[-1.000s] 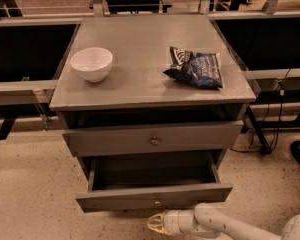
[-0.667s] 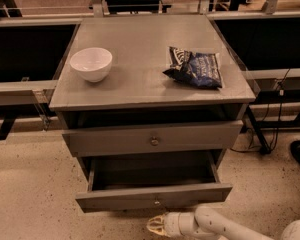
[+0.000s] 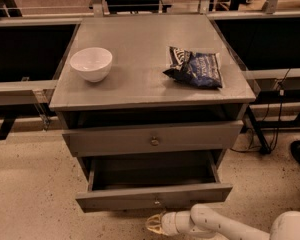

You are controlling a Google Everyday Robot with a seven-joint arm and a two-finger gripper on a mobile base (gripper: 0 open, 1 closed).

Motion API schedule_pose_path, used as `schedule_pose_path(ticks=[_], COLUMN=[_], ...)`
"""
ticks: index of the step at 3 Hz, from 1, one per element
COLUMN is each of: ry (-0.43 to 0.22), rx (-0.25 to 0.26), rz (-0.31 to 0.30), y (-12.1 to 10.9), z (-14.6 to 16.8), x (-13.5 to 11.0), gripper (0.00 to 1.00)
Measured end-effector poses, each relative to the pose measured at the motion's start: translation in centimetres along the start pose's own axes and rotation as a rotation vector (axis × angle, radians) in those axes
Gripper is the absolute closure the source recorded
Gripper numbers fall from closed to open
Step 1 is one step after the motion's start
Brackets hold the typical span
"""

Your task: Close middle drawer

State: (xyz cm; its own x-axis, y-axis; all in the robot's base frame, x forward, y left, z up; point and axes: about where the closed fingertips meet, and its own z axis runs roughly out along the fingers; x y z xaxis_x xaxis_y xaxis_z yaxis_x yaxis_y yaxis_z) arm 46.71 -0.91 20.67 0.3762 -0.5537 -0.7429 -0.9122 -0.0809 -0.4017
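Grey cabinet top (image 3: 140,86) carrying a white bowl (image 3: 91,63) and a blue snack bag (image 3: 196,69), on a speckled floor (image 3: 30,189). Middle drawer (image 3: 115,201) stands pulled out; the gripper (image 3: 155,224) hovers just below its front panel (grip state cannot be told).

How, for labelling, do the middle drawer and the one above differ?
The middle drawer is pulled far out, its dark box showing; the upper drawer is nearly in. The middle drawer's front is slim, tiny-knobbed; the upper's taller, brass-knobbed. Both grey. The claw sits below the middle front.
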Motion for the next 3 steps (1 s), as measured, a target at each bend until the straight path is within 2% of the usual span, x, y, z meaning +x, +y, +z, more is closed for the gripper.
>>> schedule_pose_path(ticks=[2, 3], ry=[0.063, 0.055], rx=[-0.009, -0.002], rz=[-0.037, -0.028], y=[-2.0, -3.1], z=[3.1, 4.4], x=[3.1, 5.1], gripper=[1.00, 1.00])
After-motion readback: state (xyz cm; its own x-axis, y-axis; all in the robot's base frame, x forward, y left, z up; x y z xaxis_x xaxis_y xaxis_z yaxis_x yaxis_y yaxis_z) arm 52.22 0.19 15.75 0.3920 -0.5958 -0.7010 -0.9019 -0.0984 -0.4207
